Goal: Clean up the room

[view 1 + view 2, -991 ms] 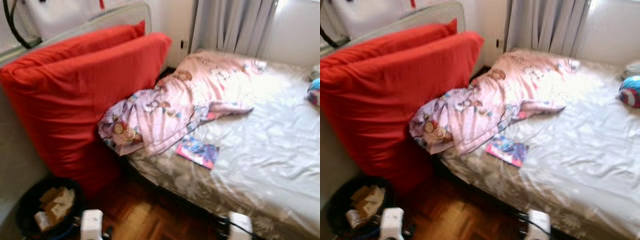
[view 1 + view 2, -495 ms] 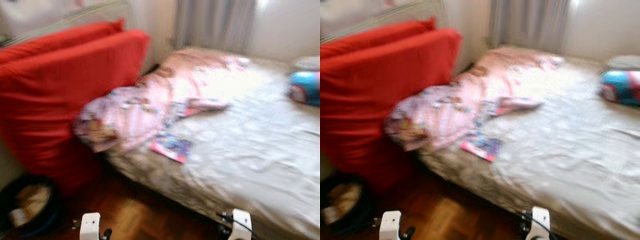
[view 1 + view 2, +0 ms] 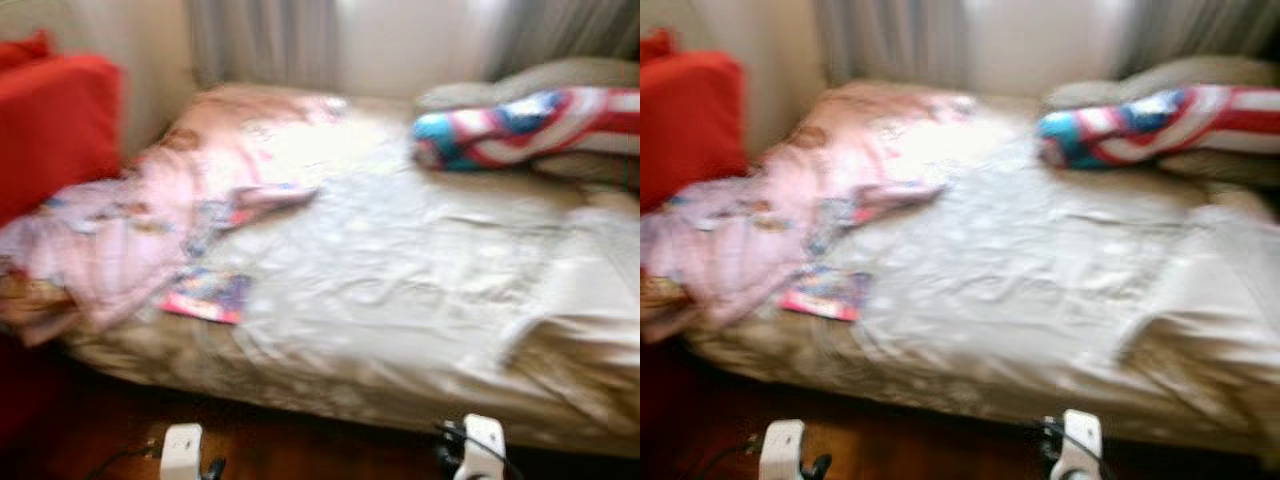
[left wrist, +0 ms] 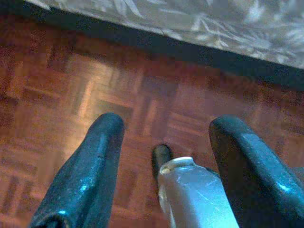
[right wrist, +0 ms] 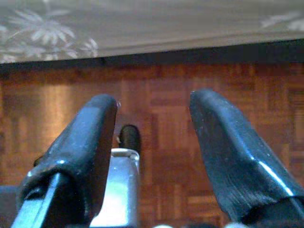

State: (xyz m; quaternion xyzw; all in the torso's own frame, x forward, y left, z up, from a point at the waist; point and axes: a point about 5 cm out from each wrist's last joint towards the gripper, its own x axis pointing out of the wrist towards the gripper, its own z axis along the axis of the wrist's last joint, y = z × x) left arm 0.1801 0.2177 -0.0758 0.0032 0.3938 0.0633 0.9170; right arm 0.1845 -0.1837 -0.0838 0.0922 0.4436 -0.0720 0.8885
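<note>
A crumpled pink patterned blanket (image 3: pixel 150 220) lies over the left end of the bed (image 3: pixel 400 280), spilling off its edge. A bright pink and blue magazine (image 3: pixel 207 295) rests on the sheet beside it. At the far right of the bed lies a rolled red, white and blue striped cloth (image 3: pixel 520 125). Both arms hang low in front of the bed. My left gripper (image 4: pixel 166 123) is open over the parquet floor, holding nothing. Over the same floor by the bed's edge, my right gripper (image 5: pixel 152 99) is open too, and empty. The picture is blurred.
A big red cushion (image 3: pixel 50 130) leans at the left of the bed. A grey pillow (image 3: pixel 560 80) lies behind the striped cloth, and curtains (image 3: pixel 260 40) hang at the back wall. Parquet floor (image 4: pixel 71 85) runs along the bed's dark base.
The camera has swung to the right: the red cushions and the bin have slid off to the left, and the striped cloth and pillow have come into view. The things themselves lie as before.
</note>
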